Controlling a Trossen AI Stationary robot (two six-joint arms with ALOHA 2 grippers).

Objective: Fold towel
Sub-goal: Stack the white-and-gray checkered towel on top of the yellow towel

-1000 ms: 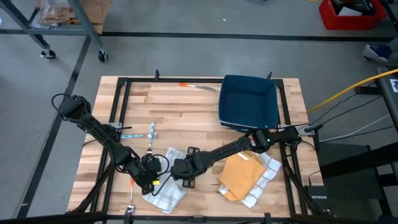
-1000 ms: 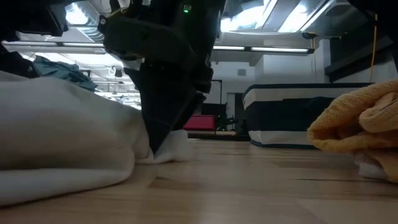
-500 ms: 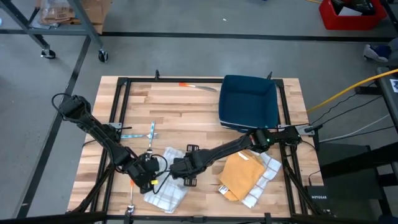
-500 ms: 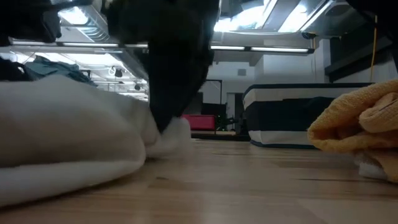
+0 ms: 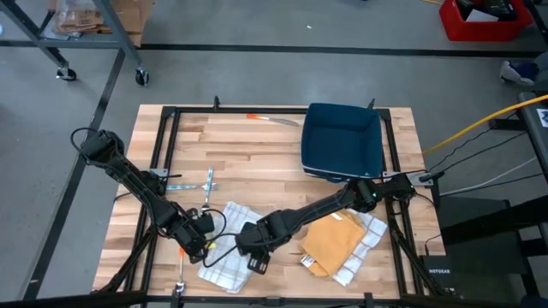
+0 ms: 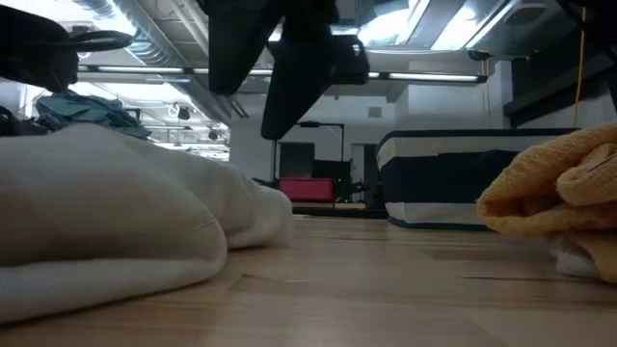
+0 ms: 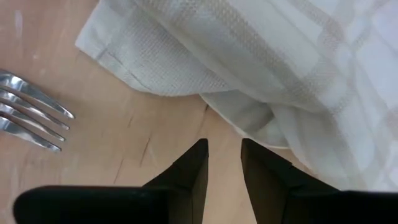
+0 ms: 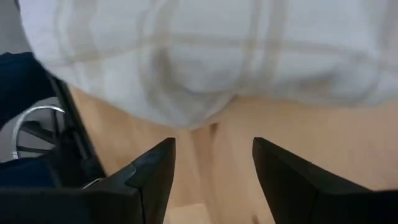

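I see the white checked cloth towel (image 5: 229, 255) lying crumpled between my two grippers. The left gripper (image 7: 222, 155) sits just beside its edge, fingers narrowly parted and empty; the right gripper (image 8: 211, 152) is opposite, half open and empty, the cloth straight ahead. A steel fork (image 7: 31, 118) lies near the left gripper.

Both end effectors (image 5: 199, 233) (image 5: 254, 257) low, empty

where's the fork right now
In the left wrist view the fork lies on the wooden table, beside a corner of the white checked towel, apart from it.
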